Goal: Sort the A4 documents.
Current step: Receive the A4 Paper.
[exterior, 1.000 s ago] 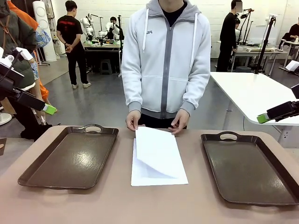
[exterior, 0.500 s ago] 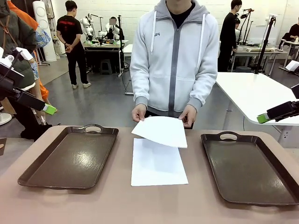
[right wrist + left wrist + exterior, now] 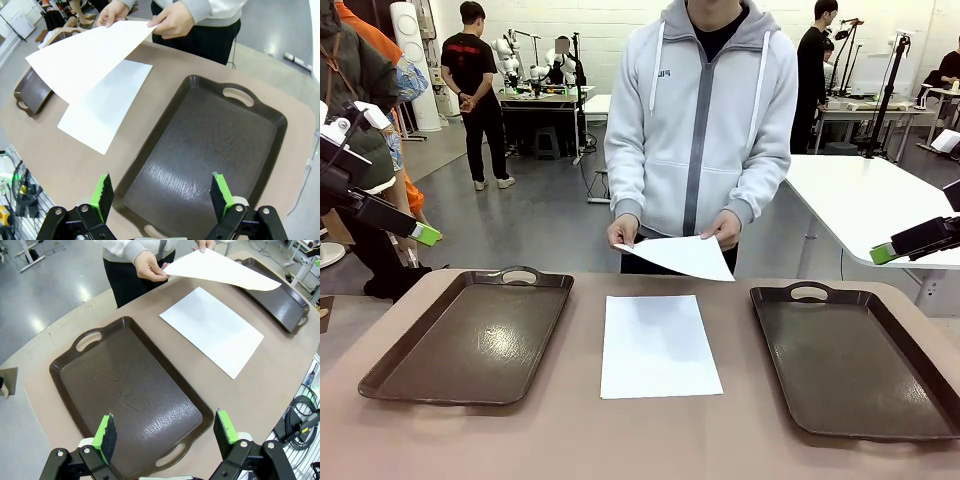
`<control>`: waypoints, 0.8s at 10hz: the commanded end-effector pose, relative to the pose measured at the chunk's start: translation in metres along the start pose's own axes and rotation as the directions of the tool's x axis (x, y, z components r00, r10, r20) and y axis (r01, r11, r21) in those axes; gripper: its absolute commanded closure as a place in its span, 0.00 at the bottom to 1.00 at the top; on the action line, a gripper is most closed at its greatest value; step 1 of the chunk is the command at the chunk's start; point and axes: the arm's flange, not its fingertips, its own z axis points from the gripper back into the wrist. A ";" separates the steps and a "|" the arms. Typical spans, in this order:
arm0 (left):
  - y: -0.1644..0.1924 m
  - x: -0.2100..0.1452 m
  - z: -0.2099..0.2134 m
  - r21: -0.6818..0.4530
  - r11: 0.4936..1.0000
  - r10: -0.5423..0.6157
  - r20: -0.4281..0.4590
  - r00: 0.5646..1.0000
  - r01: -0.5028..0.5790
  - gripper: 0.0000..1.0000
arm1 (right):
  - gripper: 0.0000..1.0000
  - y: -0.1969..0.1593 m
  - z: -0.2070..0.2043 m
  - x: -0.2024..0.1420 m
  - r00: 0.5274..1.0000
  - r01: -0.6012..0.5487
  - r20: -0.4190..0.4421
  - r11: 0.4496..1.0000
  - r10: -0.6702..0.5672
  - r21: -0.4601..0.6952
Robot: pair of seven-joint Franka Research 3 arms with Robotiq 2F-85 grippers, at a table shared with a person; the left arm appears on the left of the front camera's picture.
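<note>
Front view: the person's hands (image 3: 622,232) are holding one A4 sheet (image 3: 685,256) by its far edge, tilted above the tabletop (image 3: 650,440), probably offering it up for sorting. The other A4 paper (image 3: 657,345), one sheet or a thin pile, I cannot tell, is lying flat between the left tray (image 3: 470,340) and the right tray (image 3: 860,365), within either arm's reach.

Left wrist view: the left gripper (image 3: 165,416) is hovering over the left tray, fingers spread wide and gripping nothing.

Right wrist view: the right gripper (image 3: 161,176) is hanging above the right tray, fingers likewise apart and empty, likely waiting for the raised sheet.
</note>
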 end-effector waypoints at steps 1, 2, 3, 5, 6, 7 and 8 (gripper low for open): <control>0.001 0.000 0.001 0.000 1.000 0.001 0.004 1.000 -0.001 0.00 | 0.00 -0.001 -0.001 0.000 1.000 0.002 0.006 1.000 -0.002 0.017; 0.001 0.000 0.001 0.000 1.000 0.001 0.004 1.000 -0.001 0.00 | 0.00 -0.001 -0.001 0.000 1.000 0.002 0.006 1.000 -0.002 0.017; 0.001 0.000 0.001 0.000 1.000 0.001 0.004 1.000 -0.001 0.00 | 0.00 -0.001 -0.001 0.000 1.000 0.002 0.006 1.000 -0.002 0.017; 0.001 0.000 0.001 0.000 1.000 0.001 0.004 1.000 -0.001 0.00 | 0.00 -0.001 -0.001 0.000 1.000 0.002 0.006 1.000 -0.002 0.017; 0.001 0.000 0.001 0.000 1.000 0.001 0.004 1.000 -0.001 0.00 | 0.00 -0.001 -0.001 0.000 1.000 0.002 0.006 1.000 -0.002 0.017; 0.001 0.000 0.001 0.000 1.000 0.001 0.004 1.000 -0.001 0.00 | 0.00 -0.001 -0.001 0.000 1.000 0.002 0.006 1.000 -0.002 0.017; 0.001 0.000 0.001 0.000 1.000 0.001 0.004 1.000 -0.001 0.00 | 0.00 -0.001 -0.001 0.000 1.000 0.002 0.006 1.000 -0.002 0.017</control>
